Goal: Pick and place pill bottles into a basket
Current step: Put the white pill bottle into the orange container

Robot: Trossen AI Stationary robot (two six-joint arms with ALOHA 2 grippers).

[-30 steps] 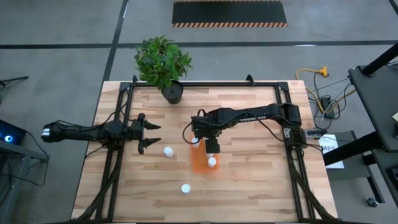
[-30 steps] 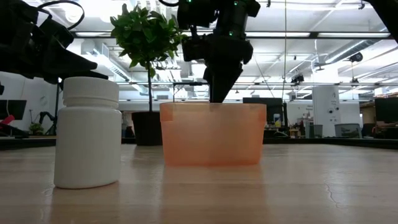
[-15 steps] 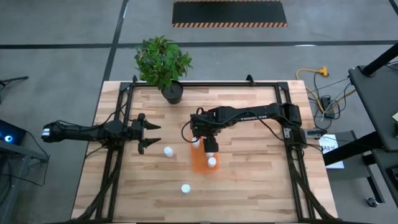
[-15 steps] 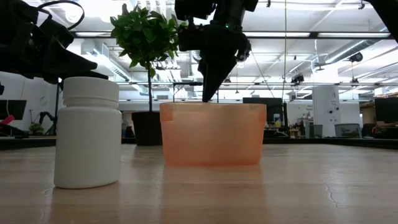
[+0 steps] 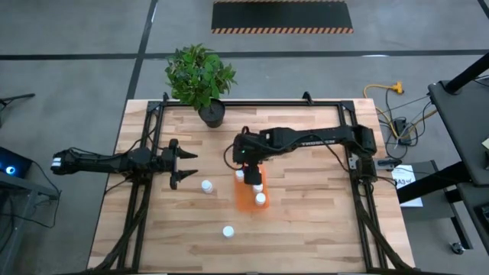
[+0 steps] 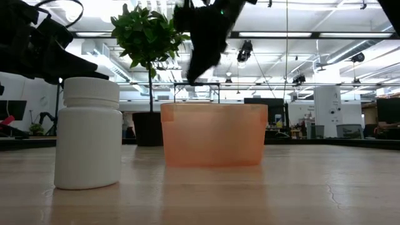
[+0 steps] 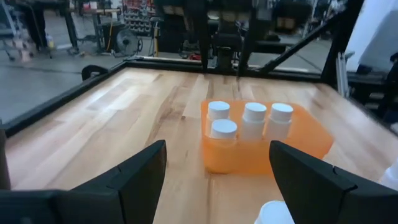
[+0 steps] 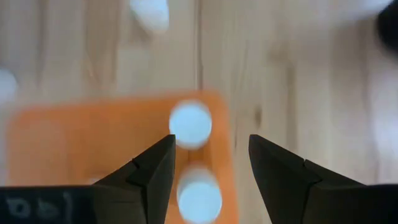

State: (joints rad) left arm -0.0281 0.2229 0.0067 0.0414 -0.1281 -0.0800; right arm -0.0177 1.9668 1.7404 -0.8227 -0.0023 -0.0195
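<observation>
The right gripper point(image 5: 250, 163) hung above the far end of the orange basket point(image 5: 246, 200), its fingers point(image 8: 283, 174) spread apart with nothing between them. The basket sat near the middle of the bench point(image 5: 306, 221) and held four white pill bottles point(image 7: 254, 112) standing upright. Two more bottles stood on the bare wood, one point(image 5: 206, 186) just left of the basket, another point(image 5: 228, 231) nearer the front edge. The left gripper point(image 5: 186, 166) waited by the left edge, fingers wide and empty.
</observation>
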